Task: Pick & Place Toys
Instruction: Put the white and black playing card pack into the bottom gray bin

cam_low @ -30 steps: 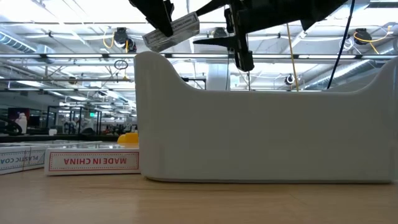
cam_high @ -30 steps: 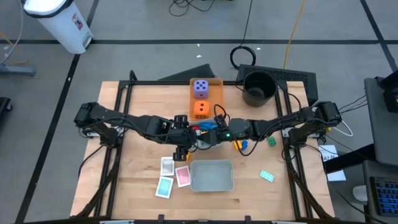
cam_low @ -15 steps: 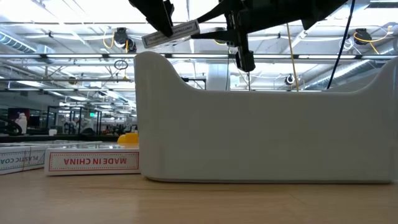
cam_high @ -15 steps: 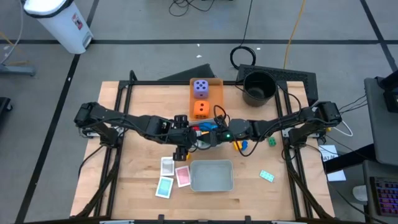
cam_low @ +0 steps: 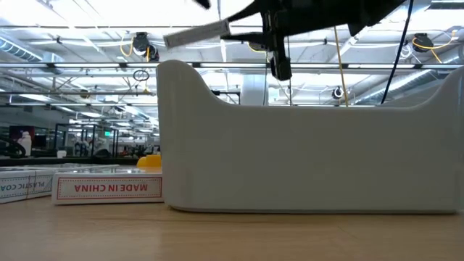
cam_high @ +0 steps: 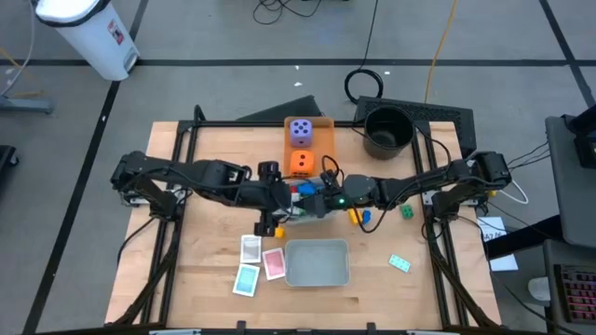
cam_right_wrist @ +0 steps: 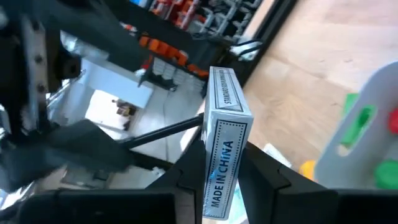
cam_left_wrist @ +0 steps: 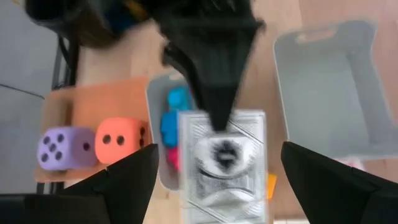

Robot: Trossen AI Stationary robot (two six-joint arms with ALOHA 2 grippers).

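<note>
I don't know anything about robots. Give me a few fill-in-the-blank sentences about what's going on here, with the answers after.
1. The right gripper clamps a white box printed MADE IN ____.
2. The left gripper holds nothing; its jaws stand ____.
3. On the flat orange tray, the purple die sits beside an ____ die.

Missing words: CHINA; open; orange
</note>
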